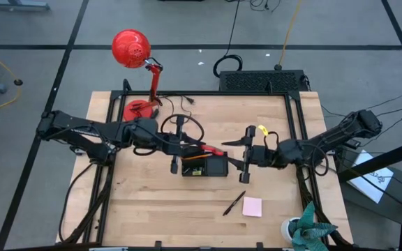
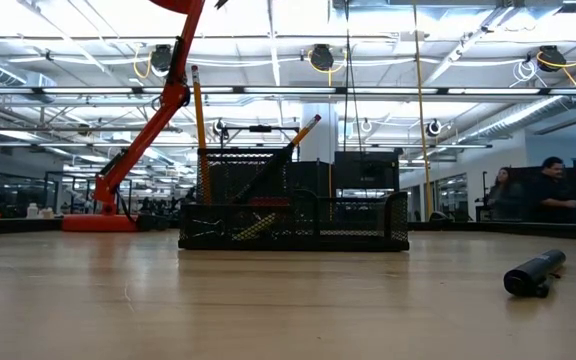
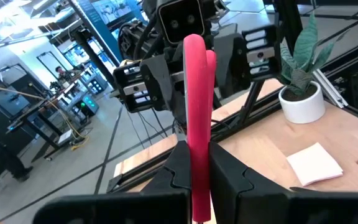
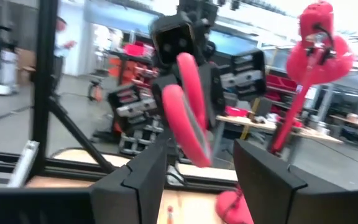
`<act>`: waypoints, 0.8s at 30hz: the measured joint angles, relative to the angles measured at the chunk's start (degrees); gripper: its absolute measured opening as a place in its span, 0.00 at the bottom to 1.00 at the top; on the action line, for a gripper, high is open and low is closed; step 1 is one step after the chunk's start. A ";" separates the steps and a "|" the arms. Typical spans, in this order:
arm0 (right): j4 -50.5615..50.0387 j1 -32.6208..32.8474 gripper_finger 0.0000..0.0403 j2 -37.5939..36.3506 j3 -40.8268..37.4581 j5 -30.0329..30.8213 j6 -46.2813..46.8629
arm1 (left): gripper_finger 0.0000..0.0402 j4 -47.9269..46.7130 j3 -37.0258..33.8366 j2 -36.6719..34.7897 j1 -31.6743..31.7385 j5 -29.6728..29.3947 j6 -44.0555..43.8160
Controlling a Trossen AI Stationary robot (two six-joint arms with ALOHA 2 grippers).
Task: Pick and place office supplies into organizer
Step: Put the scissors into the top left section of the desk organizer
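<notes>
Above the organizer point(image 1: 204, 166), the left gripper point(image 3: 194, 180) clamps the red-handled scissors point(image 3: 196, 112), whose handles sit between the right gripper's point(image 4: 199, 180) spread-apart fingers.

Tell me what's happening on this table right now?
The left pincer is shut on the red-handled scissors, holding them above the black organizer at mid-table. The right pincer faces it with its fingers apart on either side of the handles, not gripping. Two orange pencils already stand in the organizer. A black pen and the pink sticky-note pad are still on the table.
</notes>
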 joint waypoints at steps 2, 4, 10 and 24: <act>0.19 -0.65 0.44 0.00 0.00 -2.45 0.83 | 0.05 -0.02 0.00 0.01 0.26 0.02 -0.03; 0.27 -1.04 0.43 0.00 0.00 -2.92 0.95 | 0.05 -0.15 0.00 0.23 0.50 0.00 -0.30; 0.23 -2.34 0.38 0.00 0.00 -3.05 0.60 | 0.05 -0.16 0.04 0.94 0.84 -0.01 -0.32; -1.81 -3.40 0.06 0.00 -0.04 -3.95 -1.06 | 0.05 -0.55 0.07 1.43 1.47 -0.38 -2.05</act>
